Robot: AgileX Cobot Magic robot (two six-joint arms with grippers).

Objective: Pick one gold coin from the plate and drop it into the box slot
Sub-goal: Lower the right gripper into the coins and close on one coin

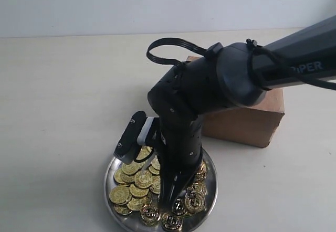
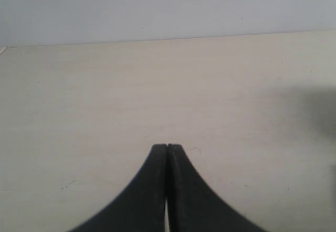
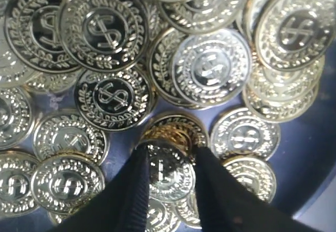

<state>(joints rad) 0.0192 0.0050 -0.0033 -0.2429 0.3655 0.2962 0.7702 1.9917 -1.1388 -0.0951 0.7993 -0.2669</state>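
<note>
The silver plate (image 1: 107, 178) lies at the front middle of the table with several gold coins (image 1: 137, 182) heaped on it. My right gripper (image 1: 171, 204) reaches down into the heap. In the right wrist view its two black fingers (image 3: 170, 150) are closing on one gold coin (image 3: 170, 173), which stands between them just above the others; bare plate (image 3: 311, 137) shows beside the pile. The reddish-brown box (image 1: 247, 123) stands behind the plate, partly covered by the right arm, and its slot is hidden. My left gripper (image 2: 167, 147) is shut on nothing over bare table.
The right arm (image 1: 273, 69) stretches in from the right, over the box. Pale tabletop (image 1: 63, 111) spreads to the left of the plate and around the box. A light wall runs along the table's back edge.
</note>
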